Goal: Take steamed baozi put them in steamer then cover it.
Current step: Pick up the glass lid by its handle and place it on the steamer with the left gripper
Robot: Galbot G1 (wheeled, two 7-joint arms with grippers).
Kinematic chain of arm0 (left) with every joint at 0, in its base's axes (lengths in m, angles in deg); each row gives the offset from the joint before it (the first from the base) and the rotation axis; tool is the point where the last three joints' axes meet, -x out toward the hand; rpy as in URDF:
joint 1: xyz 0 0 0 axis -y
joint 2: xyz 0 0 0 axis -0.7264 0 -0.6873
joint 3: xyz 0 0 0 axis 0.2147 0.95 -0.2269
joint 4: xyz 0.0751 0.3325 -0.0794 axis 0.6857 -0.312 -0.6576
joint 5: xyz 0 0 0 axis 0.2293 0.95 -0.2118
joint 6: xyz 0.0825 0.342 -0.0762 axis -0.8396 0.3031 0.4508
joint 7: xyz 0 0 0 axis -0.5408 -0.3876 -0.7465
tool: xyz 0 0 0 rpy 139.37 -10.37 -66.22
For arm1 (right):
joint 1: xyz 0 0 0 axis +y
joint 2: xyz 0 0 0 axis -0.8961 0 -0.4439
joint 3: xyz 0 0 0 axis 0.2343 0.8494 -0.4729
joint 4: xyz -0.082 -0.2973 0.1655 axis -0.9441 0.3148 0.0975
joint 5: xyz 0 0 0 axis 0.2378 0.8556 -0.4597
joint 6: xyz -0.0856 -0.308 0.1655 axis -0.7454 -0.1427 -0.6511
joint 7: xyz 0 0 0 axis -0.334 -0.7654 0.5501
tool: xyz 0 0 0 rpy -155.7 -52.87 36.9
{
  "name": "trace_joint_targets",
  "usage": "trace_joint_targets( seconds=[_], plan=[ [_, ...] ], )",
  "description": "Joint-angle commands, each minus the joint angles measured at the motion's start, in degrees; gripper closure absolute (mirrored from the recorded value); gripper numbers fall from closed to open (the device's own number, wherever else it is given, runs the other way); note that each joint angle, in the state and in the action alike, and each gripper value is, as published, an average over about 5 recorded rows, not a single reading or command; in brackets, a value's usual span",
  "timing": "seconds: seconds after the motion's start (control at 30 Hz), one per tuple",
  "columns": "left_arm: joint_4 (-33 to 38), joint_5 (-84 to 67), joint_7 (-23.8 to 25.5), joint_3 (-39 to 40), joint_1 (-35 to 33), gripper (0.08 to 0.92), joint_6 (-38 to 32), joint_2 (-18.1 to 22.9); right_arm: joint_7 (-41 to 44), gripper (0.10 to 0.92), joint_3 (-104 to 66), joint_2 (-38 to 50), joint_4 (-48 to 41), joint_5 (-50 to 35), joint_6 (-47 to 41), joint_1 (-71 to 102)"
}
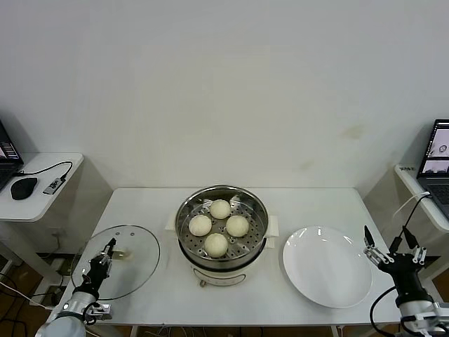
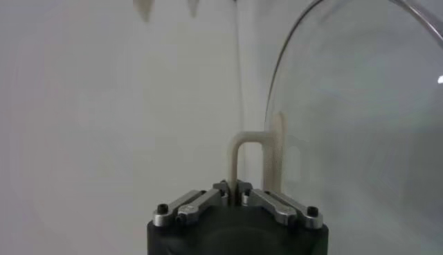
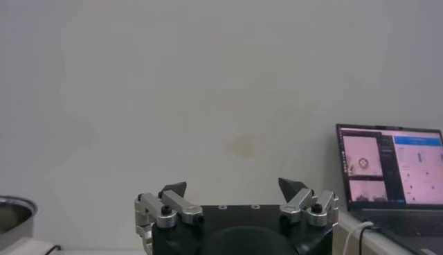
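The jaws of the left gripper (image 2: 232,186) are seen closed on the cream-white handle of the cover (image 1: 133,249), which is held tilted over the desk (image 1: 330,200) to the left of the steamer (image 1: 222,235). The grip is taken near one end of the handle, at the jaw tips; it is judged that the glass lid could tilt further or slip out when carried, since its weight hangs off a narrow loop. Should it swing, its metal rim could be knocked against the steamer wall, or it could be set down crooked over the pot. The four steamed baozi (image 1: 219,208) are already seated on the perforated tray inside the steamer, so only the covering is left. The right gripper (image 1: 393,251) is held idle past the empty white plate (image 1: 327,267), its jaws wide apart. The desk is plain white. A white wall is seen behind it, with side tables bearing a mouse (image 1: 24,187) and a laptop (image 3: 389,170).
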Motion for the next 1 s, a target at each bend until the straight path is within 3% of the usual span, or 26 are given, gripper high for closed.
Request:
trace_joint_targets(
  seconds=[0.03, 0.3, 0.5, 0.8, 0.9, 1.0],
  plan=[
    [22.98, -6.93, 5.78, -4.38, -11.36, 0.859, 16.7, -1.32, 0.2, 0.203, 0.21, 0.05, 1.32, 0.77, 0.09, 0.69],
    [34.96, -13.84, 11.36, -5.41, -13.09, 0.859, 26.51, -2.81, 0.39, 0.203, 0.76, 0.24, 1.63, 2.38, 0.49, 1.55],
    [41.42, -15.74, 13.57, -0.66, -9.97, 0.859, 31.43, -6.0, 0.41, 0.203, 2.15, -0.07, 2.13, 4.28, -0.16, 1.8],
    [40.65, -15.85, 15.15, 14.03, -0.08, 0.859, 38.39, -12.14, 0.03, 0.203, 4.28, -1.26, 1.62, 9.72, -0.45, 1.28],
    [40.0, -13.59, 16.93, 20.07, 5.24, 0.859, 41.14, -11.28, -0.45, 0.203, 4.59, -2.06, 1.35, 11.69, -0.58, 1.18],
    [38.63, -9.33, 19.4, 24.71, 9.79, 0.859, 42.52, -7.96, -0.99, 0.203, 4.98, -2.57, 0.8, 13.9, -0.42, 0.99]
  ],
)
